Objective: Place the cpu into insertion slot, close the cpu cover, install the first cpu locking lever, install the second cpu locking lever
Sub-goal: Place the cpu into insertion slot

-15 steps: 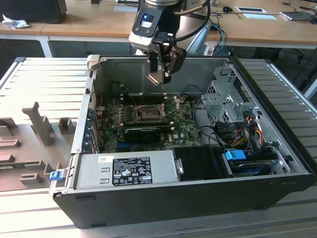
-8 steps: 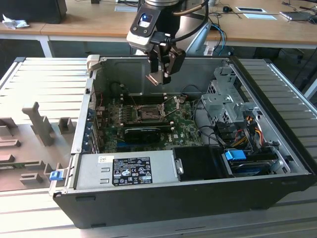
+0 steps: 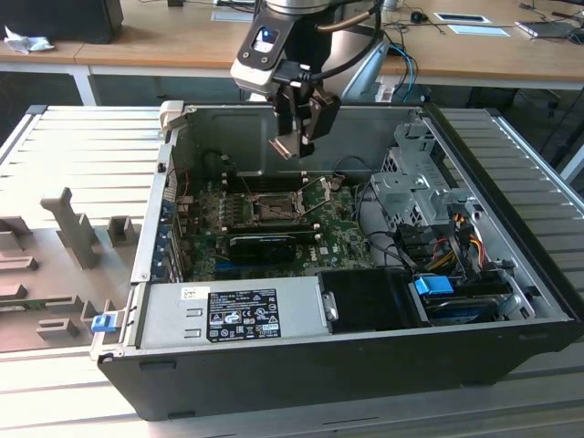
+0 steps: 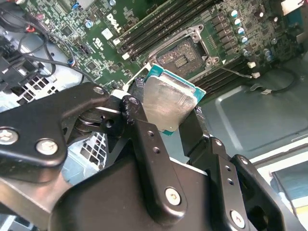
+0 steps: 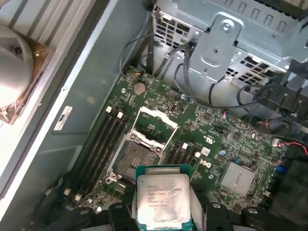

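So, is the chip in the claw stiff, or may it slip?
Probably stiff: the chip is a flat metal-topped plate. It may slip, since the claw pinches only its thin edges. Likely light, being so thin.

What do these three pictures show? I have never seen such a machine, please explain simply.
This is a robot arm working over an open black metal computer case on a grey slatted table. One picture is from a camera standing apart; two come from cameras riding on the arm's wrist, looking down past its black two-fingered gripper. The gripper is shut on the cpu, a small flat square chip with a silver-grey metal top. Below, on the green circuit board, lies the insertion slot, a square dark socket with a metallic rim. It is empty, and its cpu cover, a thin metal frame, stands open.
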{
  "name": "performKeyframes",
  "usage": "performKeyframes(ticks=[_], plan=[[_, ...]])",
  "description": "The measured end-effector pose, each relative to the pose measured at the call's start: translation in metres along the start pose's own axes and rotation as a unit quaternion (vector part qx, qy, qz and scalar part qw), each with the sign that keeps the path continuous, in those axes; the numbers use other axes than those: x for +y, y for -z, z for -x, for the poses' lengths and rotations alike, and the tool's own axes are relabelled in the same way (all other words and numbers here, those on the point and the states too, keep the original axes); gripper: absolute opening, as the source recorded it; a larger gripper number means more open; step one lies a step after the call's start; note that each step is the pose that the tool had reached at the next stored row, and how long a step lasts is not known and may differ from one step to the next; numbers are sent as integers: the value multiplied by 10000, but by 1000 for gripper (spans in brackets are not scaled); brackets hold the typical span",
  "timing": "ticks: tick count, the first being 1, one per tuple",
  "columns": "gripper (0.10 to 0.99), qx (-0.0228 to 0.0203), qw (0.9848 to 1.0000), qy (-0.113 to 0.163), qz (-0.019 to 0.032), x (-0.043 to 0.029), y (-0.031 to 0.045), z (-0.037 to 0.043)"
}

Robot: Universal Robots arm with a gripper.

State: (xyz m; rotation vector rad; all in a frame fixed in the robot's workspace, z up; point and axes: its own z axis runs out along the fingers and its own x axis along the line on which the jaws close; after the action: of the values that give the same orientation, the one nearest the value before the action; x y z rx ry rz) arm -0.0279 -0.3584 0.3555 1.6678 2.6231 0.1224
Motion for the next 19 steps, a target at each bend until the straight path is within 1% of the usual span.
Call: performKeyframes(ticks=[2,3,4,6,9,12,13,17,19], plan=[[533,-25,9996,-275,3,0,-4,0],[533,-45,9988,-483,5,0,-8,0],[533,-59,9980,-634,7,-1,-12,0],[533,-72,9970,-767,9,-1,-15,0],[533,-98,9946,-1035,11,-2,-21,0],[533,-121,9918,-1273,13,-2,-28,1],[533,-132,9901,-1394,15,-2,-32,1],[533,-158,9865,-1629,16,-3,-41,1],[533,-172,9850,-1717,16,-4,-45,1]])
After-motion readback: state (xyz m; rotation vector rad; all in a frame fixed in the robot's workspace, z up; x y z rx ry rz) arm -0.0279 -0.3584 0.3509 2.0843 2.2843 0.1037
